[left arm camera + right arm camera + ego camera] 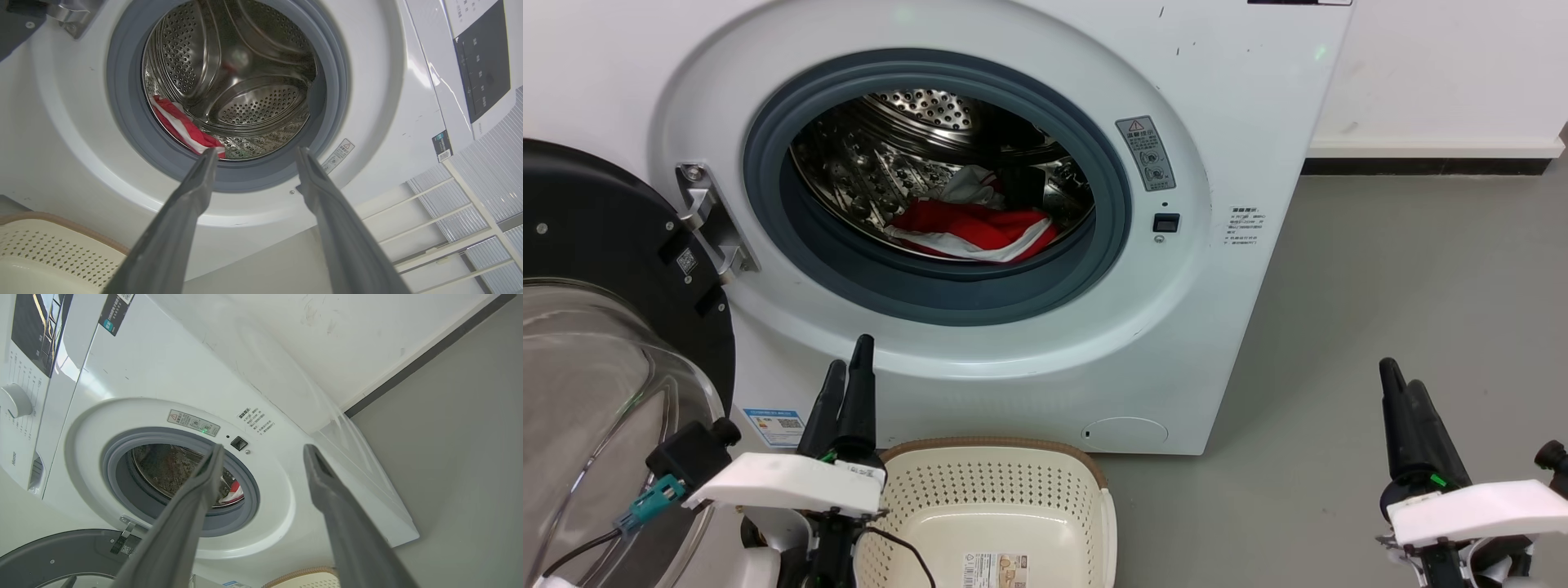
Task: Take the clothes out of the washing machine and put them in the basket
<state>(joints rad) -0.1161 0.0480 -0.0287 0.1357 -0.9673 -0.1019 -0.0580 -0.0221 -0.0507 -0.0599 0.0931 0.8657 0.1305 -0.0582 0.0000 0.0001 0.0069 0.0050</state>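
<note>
The big white washing machine [1241,122] is seen with its round door [613,237] swung wide open to the left. Red and white clothes [968,229] are seen lying in a heap at the bottom of the shiny drum [915,106], which is full of little holes. The heap is just behind the grey ring [768,163] of the round hole. The cream basket [992,490] is set on the grey floor [1380,327] close in front of the machine, below the round hole. A sticker [995,569] is seen on its bare bottom. The left tool [849,355] is held up just beside the basket's left rim and is pointed at the machine. Its two dark fingers [196,192] are spread apart in the left wrist view, so it is open. The right tool [1403,376] is held over the floor, well apart from the basket on the right. Its fingers [327,490] are spread apart too.
</note>
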